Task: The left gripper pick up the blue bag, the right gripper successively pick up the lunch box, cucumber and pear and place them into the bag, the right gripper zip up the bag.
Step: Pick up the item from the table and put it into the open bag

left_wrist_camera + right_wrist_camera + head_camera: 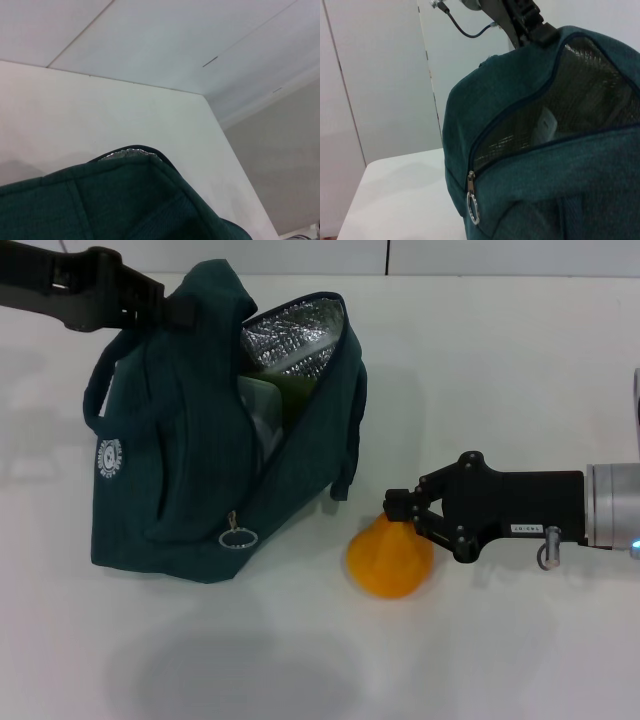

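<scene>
The pear (390,558) sits on the white table (520,390), just right of the bag (200,460). The right gripper (398,508) is closing its fingers on the pear's narrow top. The bag stands unzipped, foil lining (295,340) showing, the lunch box (262,415) and something green inside. The left gripper (178,310) clenches the bag's top edge.

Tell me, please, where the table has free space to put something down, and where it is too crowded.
The table is bare beyond the right gripper, right of the blue bag, and along the near edge in front of the bag and the pear. It is crowded between the bag's side and the pear, where the right gripper's fingers meet the pear's top. The left gripper holds the bag's top.
</scene>
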Motion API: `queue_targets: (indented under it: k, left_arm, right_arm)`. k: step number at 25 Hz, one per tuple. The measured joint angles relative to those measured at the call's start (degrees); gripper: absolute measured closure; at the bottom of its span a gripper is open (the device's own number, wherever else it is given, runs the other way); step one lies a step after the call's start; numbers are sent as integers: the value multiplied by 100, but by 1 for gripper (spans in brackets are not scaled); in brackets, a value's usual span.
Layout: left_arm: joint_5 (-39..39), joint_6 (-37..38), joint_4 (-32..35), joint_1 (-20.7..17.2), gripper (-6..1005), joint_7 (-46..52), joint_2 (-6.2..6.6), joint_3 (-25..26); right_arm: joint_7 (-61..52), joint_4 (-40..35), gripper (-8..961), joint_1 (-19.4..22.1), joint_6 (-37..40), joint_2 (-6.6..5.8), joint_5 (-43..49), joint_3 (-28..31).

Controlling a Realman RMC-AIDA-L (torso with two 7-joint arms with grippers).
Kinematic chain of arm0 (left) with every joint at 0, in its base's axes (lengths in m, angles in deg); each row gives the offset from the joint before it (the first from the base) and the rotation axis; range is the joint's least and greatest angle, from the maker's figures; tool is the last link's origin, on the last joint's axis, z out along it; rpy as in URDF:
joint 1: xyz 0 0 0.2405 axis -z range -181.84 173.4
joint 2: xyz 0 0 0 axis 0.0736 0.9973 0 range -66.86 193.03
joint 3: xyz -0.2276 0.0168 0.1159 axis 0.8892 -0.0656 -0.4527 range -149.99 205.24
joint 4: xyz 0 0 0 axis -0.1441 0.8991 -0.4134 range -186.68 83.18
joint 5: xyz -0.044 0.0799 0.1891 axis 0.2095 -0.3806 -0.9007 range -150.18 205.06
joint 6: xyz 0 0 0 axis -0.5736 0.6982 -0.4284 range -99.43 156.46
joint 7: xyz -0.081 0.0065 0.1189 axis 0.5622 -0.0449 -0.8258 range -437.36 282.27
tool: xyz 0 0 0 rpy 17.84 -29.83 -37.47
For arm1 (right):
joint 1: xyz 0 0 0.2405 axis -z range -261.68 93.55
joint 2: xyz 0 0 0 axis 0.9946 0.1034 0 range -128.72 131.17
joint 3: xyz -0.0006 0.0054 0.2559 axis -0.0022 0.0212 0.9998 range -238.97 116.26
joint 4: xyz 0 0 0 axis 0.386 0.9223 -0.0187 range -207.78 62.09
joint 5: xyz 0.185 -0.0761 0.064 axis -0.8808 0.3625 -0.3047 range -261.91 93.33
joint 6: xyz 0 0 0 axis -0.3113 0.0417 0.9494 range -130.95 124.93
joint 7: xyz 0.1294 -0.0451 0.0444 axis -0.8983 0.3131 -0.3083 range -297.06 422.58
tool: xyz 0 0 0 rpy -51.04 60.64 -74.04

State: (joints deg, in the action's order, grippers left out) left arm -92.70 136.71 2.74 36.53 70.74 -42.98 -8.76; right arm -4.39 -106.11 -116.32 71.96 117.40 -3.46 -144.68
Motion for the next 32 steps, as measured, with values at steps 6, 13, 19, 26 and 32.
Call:
queue_targets:
  k: [6, 13, 19, 26, 32]
  left_arm:
    - [0, 0, 0, -15, 955, -2, -7, 0]
    - [9, 7, 0, -80, 955, -1, 15, 0]
    - [92, 24, -41, -95, 955, 6, 20, 8]
    - [92, 13, -62, -89, 955, 0, 10, 9]
    - [92, -31, -70, -75, 955, -2, -17, 9]
  right_arm:
    - [0, -62, 924, 48, 44, -11, -12, 27]
    - [-58, -347, 910, 329, 910, -109, -454, 753]
    - [-397, -394, 898, 284, 1859, -104, -488, 2041]
    - [-533, -230, 883, -476, 1526, -62, -749, 2130]
    - [-564, 16, 871, -1237, 853, -19, -820, 1821]
